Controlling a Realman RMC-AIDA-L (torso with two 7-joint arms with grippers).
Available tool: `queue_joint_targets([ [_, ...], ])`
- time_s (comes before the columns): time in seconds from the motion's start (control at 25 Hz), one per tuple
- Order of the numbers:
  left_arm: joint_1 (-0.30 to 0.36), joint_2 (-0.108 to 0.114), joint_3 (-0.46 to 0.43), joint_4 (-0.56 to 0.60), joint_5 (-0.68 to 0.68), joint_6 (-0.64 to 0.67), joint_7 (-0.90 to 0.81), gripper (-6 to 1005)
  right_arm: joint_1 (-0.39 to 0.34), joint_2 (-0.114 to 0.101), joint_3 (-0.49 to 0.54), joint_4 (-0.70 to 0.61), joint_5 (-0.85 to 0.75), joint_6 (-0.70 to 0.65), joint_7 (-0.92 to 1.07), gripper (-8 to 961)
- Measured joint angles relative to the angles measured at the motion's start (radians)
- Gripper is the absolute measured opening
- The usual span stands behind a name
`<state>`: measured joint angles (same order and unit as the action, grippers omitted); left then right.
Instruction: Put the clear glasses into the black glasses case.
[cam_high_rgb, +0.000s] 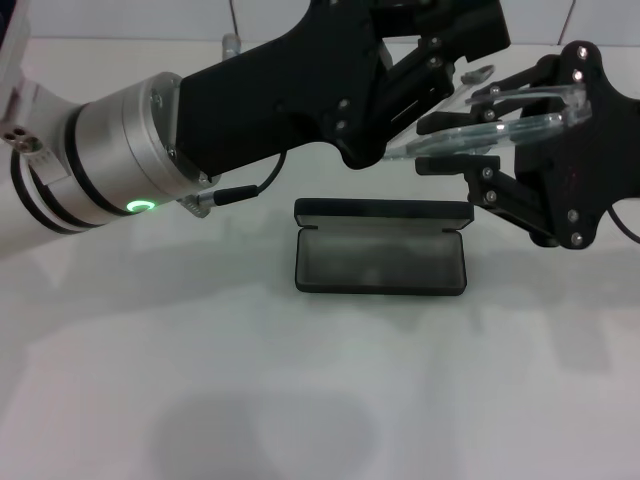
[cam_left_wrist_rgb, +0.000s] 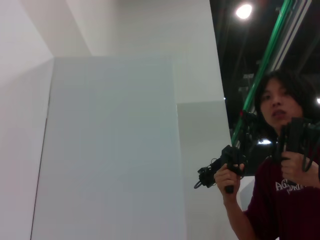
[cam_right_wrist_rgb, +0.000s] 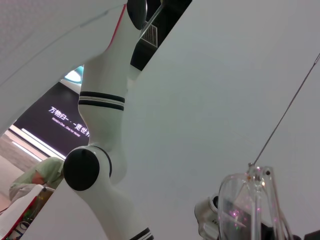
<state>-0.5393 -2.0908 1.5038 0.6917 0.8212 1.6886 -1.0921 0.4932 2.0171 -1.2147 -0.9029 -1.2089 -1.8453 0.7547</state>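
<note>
The right tool (cam_high_rgb: 490, 130) is up in the air at the far right, its fingers closed on the clear glasses (cam_high_rgb: 500, 128). The left tool (cam_high_rgb: 425, 90) reaches in from the left and meets the glasses at their left end; I cannot tell if it is open or closed. Below them the black case (cam_high_rgb: 381, 255) lies open on the white surface (cam_high_rgb: 200, 380), grey lining up, lid at the far side. White walls (cam_left_wrist_rgb: 110, 140) stand around. A person (cam_left_wrist_rgb: 280, 165) in a dark red shirt holds black handles beyond the walls.
</note>
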Motion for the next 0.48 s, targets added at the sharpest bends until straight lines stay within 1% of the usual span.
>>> queue_joint_targets([
  [0.32,0.003,0.001,-0.01,0.001,0.001,0.004,-0.003,152,-0.008,0.0,0.003,-0.001,0.0,-0.001,0.0,118],
  [0.48,-0.007,0.001,-0.005,0.002,0.026,0.013,-0.006,152,-0.009,-0.001,0.008,0.004,0.0,0.011,0.0,118],
])
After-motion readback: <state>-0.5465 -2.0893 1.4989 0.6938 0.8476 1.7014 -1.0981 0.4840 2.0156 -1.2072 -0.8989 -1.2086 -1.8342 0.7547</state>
